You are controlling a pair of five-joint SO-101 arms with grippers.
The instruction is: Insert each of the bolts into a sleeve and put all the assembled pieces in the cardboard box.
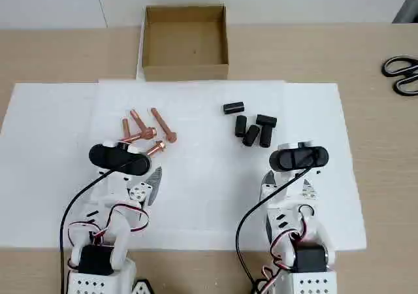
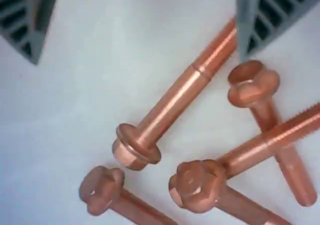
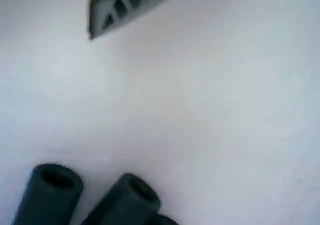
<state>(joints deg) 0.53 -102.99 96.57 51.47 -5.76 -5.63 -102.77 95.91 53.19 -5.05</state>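
Several copper bolts (image 1: 147,132) lie in a loose heap on the white sheet (image 1: 196,196), left of centre. Several black sleeves (image 1: 252,128) lie to the right of them. The open cardboard box (image 1: 186,42) stands behind the sheet with nothing inside. My left gripper (image 2: 139,52) hovers open just short of the heap, and one bolt (image 2: 172,102) has its shank running up between the fingers. My right gripper (image 1: 288,184) is open near the sleeves, holding nothing. One grey finger (image 3: 125,5) shows, and two sleeves (image 3: 50,190) lie on their sides close by.
Black-handled scissors (image 1: 401,73) rest on the wooden table (image 1: 65,52) at the far right. The sheet's front part between the two arms is bare.
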